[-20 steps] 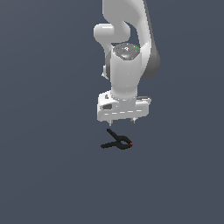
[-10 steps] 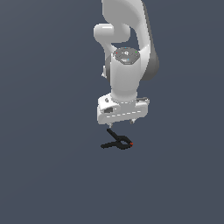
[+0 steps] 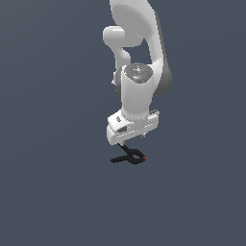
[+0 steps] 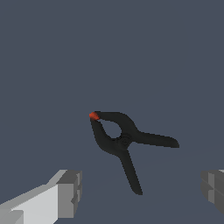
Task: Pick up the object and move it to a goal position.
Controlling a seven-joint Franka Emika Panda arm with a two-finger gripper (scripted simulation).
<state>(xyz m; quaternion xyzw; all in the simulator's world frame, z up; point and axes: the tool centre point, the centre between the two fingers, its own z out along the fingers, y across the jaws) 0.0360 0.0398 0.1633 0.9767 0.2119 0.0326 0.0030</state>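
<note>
The object is a small black spring clamp (image 3: pixel 129 157) with two splayed handles, a looped body and a red-orange tip. It lies flat on the dark grey floor. In the wrist view the clamp (image 4: pixel 122 141) lies ahead of and between the two grey fingertips (image 4: pixel 70 192). My white gripper (image 3: pixel 131 140) hangs straight above the clamp, very close over it. Its jaws are open wide and hold nothing. The fingers are mostly hidden under the hand in the exterior view.
The white arm (image 3: pixel 139 53) rises above the gripper toward the back. The dark grey floor (image 3: pixel 53 182) surrounds the clamp on all sides.
The gripper has come down steadily toward the clamp, closing most of the gap above it. The clamp has not moved.
</note>
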